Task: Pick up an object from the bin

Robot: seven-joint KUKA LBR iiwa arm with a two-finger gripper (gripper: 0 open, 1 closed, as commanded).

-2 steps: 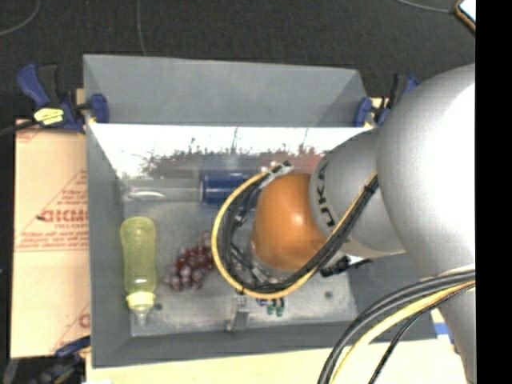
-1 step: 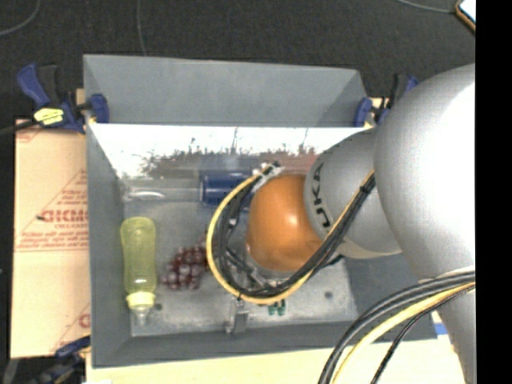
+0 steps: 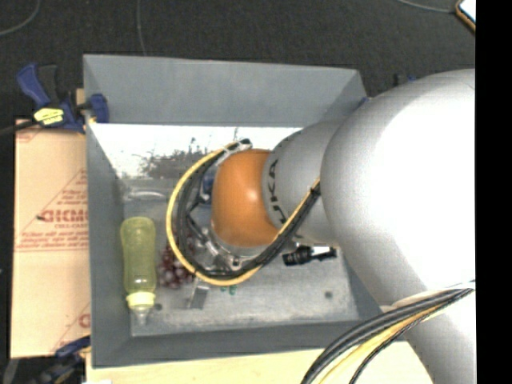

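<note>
The largest risk comes from the largest thing. The grey arm (image 3: 384,190) and its orange wrist cover (image 3: 240,198) take up much of the bin (image 3: 224,94) to the right of the yellow-green plastic bottle (image 3: 138,258). The looped cable (image 3: 174,214) round the cover hangs close to that bottle, so a small sideways shift could probably nudge or roll it. The gripper (image 3: 202,272) sits low, just right of the bottle's lower half, tucked under the cover; whether it is open or closed cannot be told. The likeliest thing to pick is the dark red knobbly cluster (image 3: 170,269), perhaps toy grapes, lying just beside the bottle on its right. Lumpy and so near the bottle, it may slip from a grasp or bring the bottle's side with it. Farther right of the bottle, beyond the gripper, lies a black pen-like thing (image 3: 308,255), well apart. Small grey and green bits (image 3: 198,294) lie to the lower right of the bottle and could be caught instead.
</note>
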